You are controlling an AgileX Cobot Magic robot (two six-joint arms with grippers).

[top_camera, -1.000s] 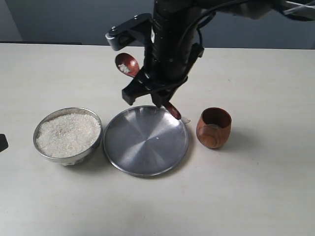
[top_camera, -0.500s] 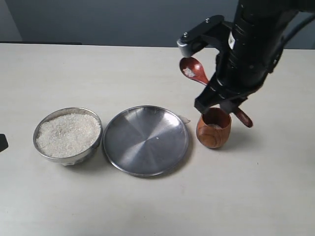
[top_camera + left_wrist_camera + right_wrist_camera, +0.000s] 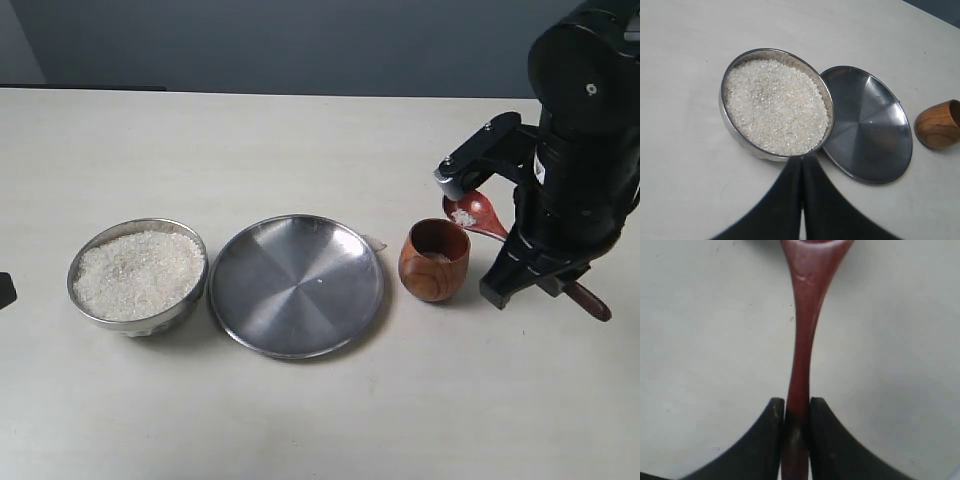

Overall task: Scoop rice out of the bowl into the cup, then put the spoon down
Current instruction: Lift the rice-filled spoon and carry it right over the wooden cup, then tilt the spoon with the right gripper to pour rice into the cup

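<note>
2 dark fingers (image 3: 771, 440) of the right gripper (image 3: 796, 432) pinch the handle of the spoon (image 3: 478, 213). They are closed just far enough to clamp the slim reddish-brown shaft, which runs straight out from between them in the right wrist view.

On the left of the table (image 3: 300, 420) in the exterior view stands the bowl (image 3: 140, 322), upright, and the rice (image 3: 138, 272) fills it almost to the rim in a pale, level mass. Just beside it on the right lies 1 shallow steel plate (image 3: 296, 285), flat on the table. Its edge is close against the bowl, though whether the 2 touch I cannot tell.

The cup (image 3: 434, 262) stands upright just right of the plate, with a few pale grains showing inside it. The spoon is held tilted. Its small oval end is raised just beside the far right part of the cup's rim and carries a small heap of the rice. Its dark handle end slants down low past the arm, further right. Whether the oval end is over the cup's opening or only next to it I cannot tell.

The left gripper (image 3: 801, 200) hangs near the bowl's edge in the left wrist view. Its 2 fingers are pressed together with only a thin seam between them, and they hold nothing.
</note>
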